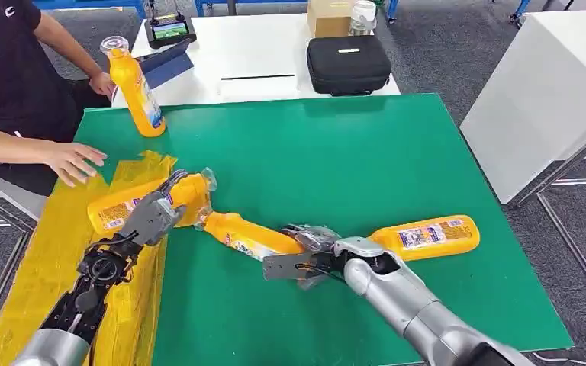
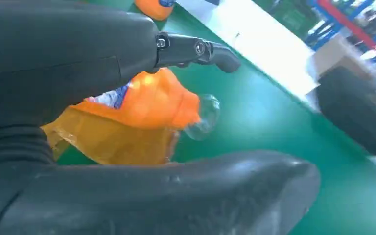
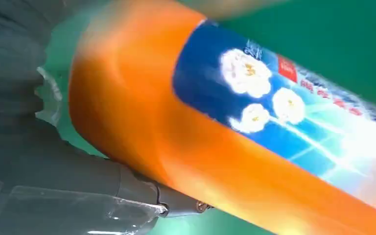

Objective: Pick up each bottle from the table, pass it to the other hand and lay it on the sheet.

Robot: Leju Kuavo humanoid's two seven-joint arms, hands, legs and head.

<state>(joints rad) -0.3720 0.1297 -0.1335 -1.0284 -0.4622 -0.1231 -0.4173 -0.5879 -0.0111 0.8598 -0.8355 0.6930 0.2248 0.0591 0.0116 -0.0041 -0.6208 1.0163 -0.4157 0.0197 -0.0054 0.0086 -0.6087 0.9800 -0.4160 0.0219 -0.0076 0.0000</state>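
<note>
Head view: left hand (image 1: 155,216) is open above an orange plastic bottle with clear cap (image 1: 133,202) lying on the yellow plastic sheet (image 1: 38,267). Right hand (image 1: 310,252) holds a second orange bottle (image 1: 246,238) on the green table (image 1: 351,168).
Left wrist view: fingers (image 2: 196,49) open, clear of the bottle's neck; contents unclear.
Right wrist view: labelled second bottle sits against the right hand's fingers (image 3: 176,205).

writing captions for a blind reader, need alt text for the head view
On a green table, the right hand holds an orange bottle while the left hand is open above another bottle lying on a yellow sheet. A person's hand touches the sheet.

bright even light; wrist views blurred w/ motion.
</note>
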